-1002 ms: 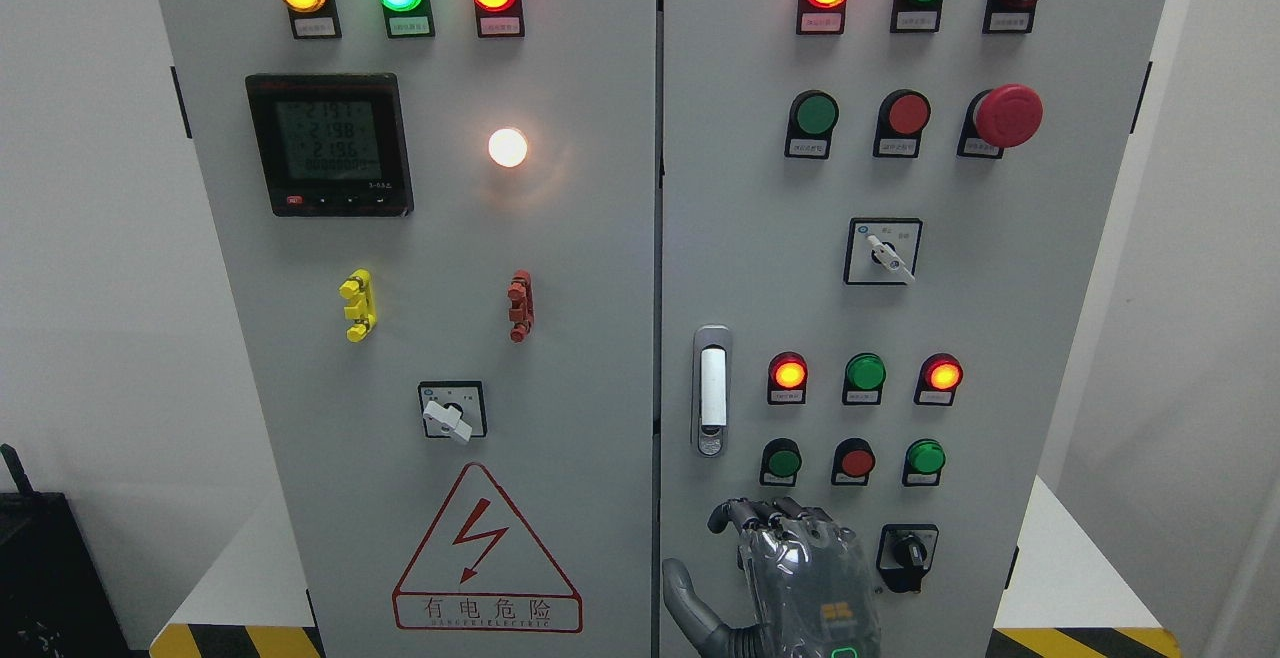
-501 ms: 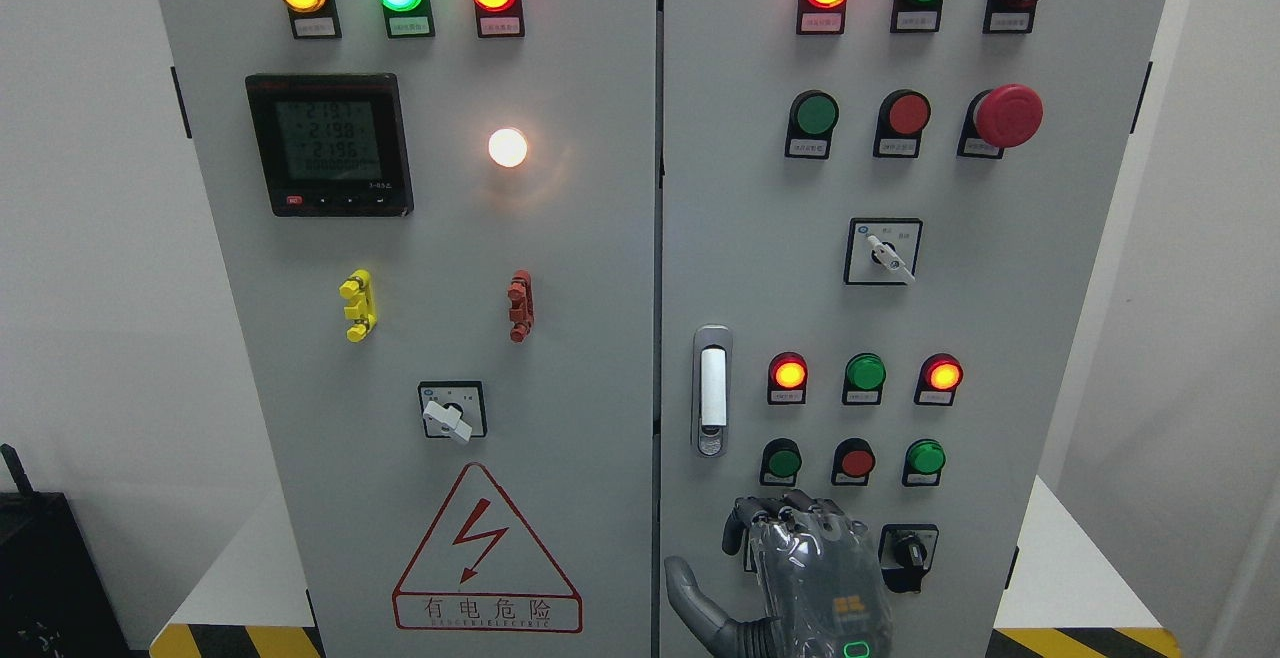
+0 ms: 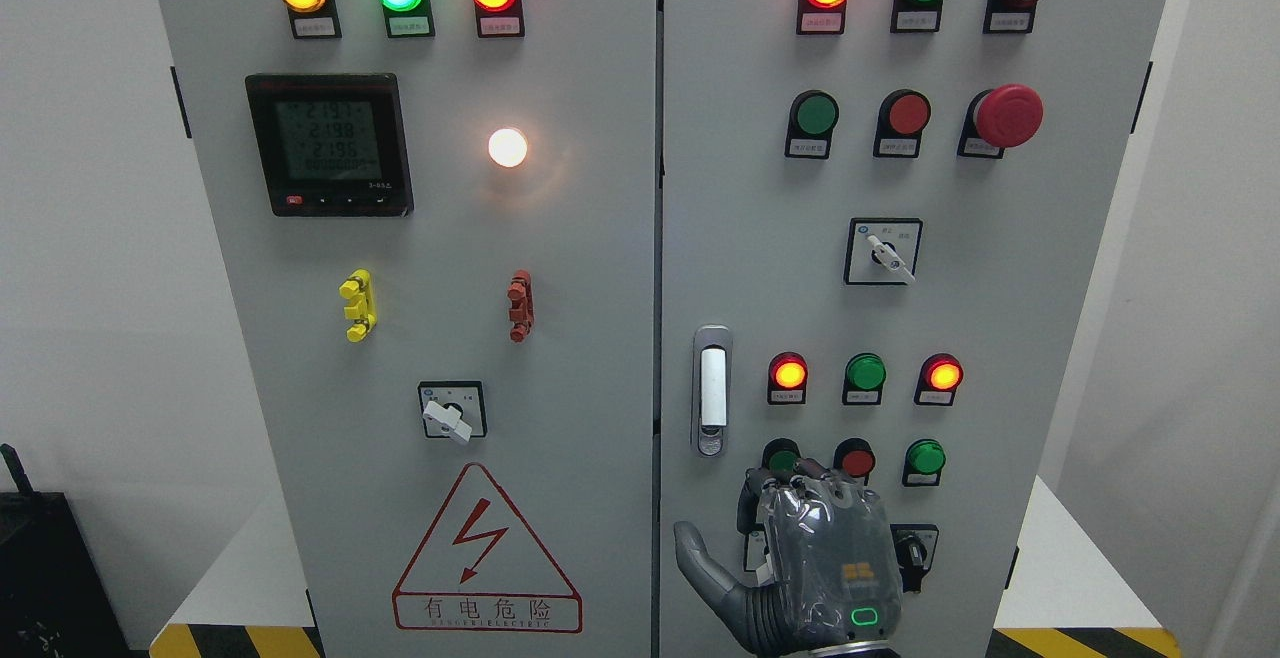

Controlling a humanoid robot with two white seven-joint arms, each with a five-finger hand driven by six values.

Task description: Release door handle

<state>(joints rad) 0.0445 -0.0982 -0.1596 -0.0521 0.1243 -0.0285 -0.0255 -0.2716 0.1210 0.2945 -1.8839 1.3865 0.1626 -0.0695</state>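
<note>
White walls are seen behind a grey electrical cabinet [image 3: 640, 238] with two closed doors, filling the single head view. On the left door, four lit lamps, a digital meter [image 3: 329, 144], a rotary switch and a red-bordered warning triangle [image 3: 487, 553] are shown. On the right door, rows of red and green buttons, a red emergency stop button [image 3: 1008, 115] and two selector switches are mounted.

The door handle [image 3: 712, 390], a slim silver bar in a recessed plate, is set upright near the right door's left edge, at mid height. It is flush and untouched.

One robot hand, the right hand [image 3: 810, 558], is raised from the bottom edge, right of centre. Its back is turned to the camera, just below and to the right of the handle, apart from it. Its fingers [image 3: 795, 486] are curled forward at the knuckles, with the thumb spread to the left; nothing is held.

The release is judged still to come, since no contact with the handle has yet been made. The reach up to the handle appears left.
</note>
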